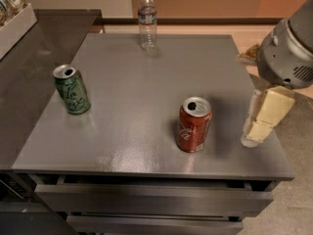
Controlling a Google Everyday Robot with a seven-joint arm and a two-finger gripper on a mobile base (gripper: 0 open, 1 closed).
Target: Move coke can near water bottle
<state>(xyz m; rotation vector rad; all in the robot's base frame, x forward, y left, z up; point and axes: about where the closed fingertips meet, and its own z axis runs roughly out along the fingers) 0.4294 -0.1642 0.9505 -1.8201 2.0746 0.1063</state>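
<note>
The red coke can (194, 125) stands upright on the grey table (146, 82), near its front right. The water bottle (146, 19) stands upright at the table's far edge, near the middle, well apart from the coke can. My gripper (255, 131) hangs from the grey arm (286, 58) over the table's right edge. It is to the right of the coke can, about a can's width away, and does not touch it. It holds nothing.
A green can (72, 89) stands upright at the table's left side. A darker counter (34, 58) adjoins the table on the left, with a white tray of packets (12, 18) at its far end. Drawers (146, 199) show below the front edge.
</note>
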